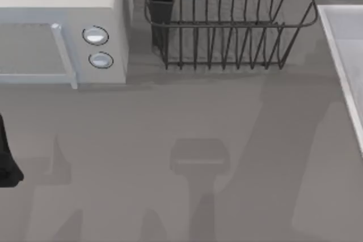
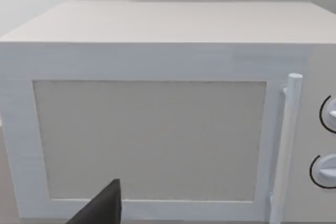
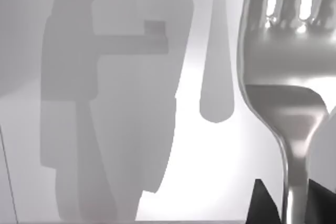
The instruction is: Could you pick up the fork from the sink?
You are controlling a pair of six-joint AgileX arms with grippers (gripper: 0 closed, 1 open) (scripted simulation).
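The fork [image 3: 283,72] is shiny silver and looms close in the right wrist view, tines pointing away from the camera. Its thin handle runs down between the two dark fingertips [image 3: 262,205] of my right gripper [image 3: 291,203], which is shut on it. The fork hangs above the pale floor of the sink [image 3: 131,156] and casts a shadow there. In the top view the sink's raised light rim [image 1: 340,55] runs along the right edge. My left arm [image 1: 8,162] is parked at the table's left edge, and my left gripper [image 2: 105,208] faces the microwave.
A white microwave [image 1: 62,32] with two round knobs stands at the back left. A dark wire dish rack [image 1: 227,21] with a cutlery cup sits at the back middle. Grey tabletop [image 1: 181,157] lies between them and the sink.
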